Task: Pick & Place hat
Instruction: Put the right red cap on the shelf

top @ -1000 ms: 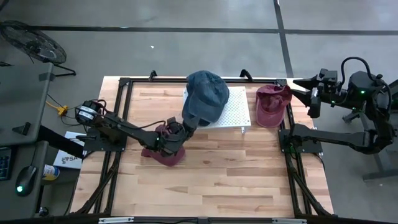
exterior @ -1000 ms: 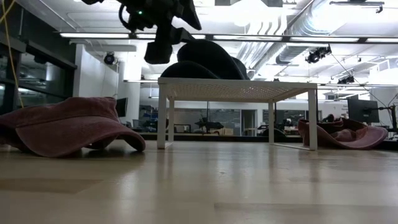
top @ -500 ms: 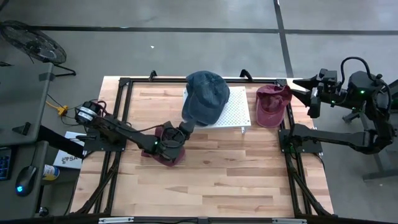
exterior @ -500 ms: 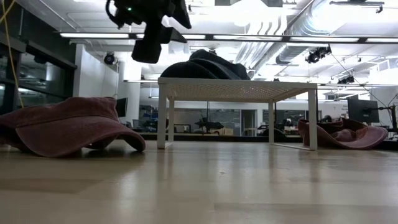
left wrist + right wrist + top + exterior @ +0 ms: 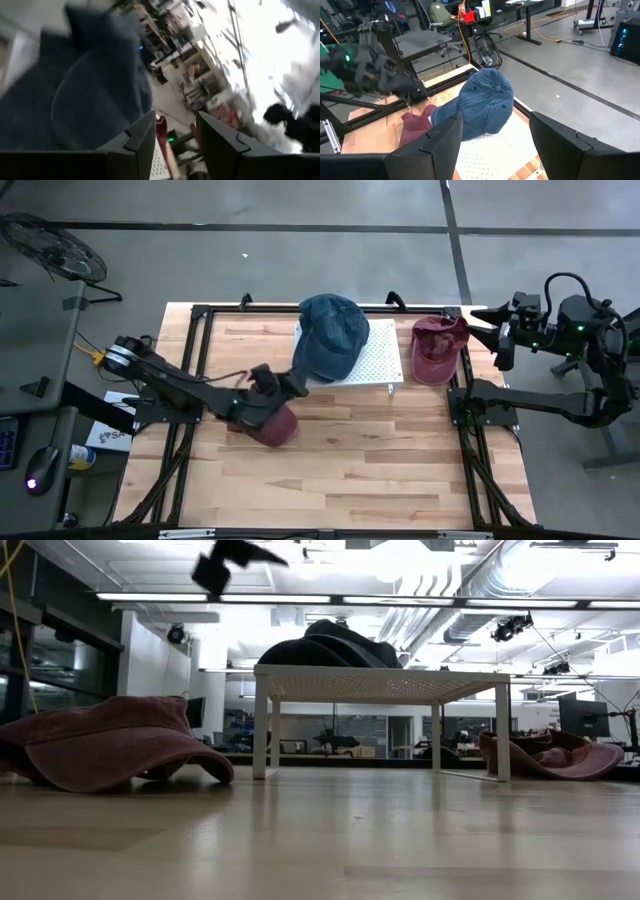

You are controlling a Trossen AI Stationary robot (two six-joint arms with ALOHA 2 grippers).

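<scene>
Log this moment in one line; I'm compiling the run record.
left tool: open, empty, beside rack | blue denim cap: on white perforated rack | right tool: open, waiting at table's right edge

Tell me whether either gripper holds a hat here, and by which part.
Nothing is held. The left gripper is open and empty beside the blue hat on the white rack; the right gripper waits open, empty.

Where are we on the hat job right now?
Done: the blue cap lies on the white perforated stand. In hand: nothing; the left gripper is open beside the stand, above a maroon cap. Left: that cap and another maroon cap on the table; right gripper waits, open.
</scene>
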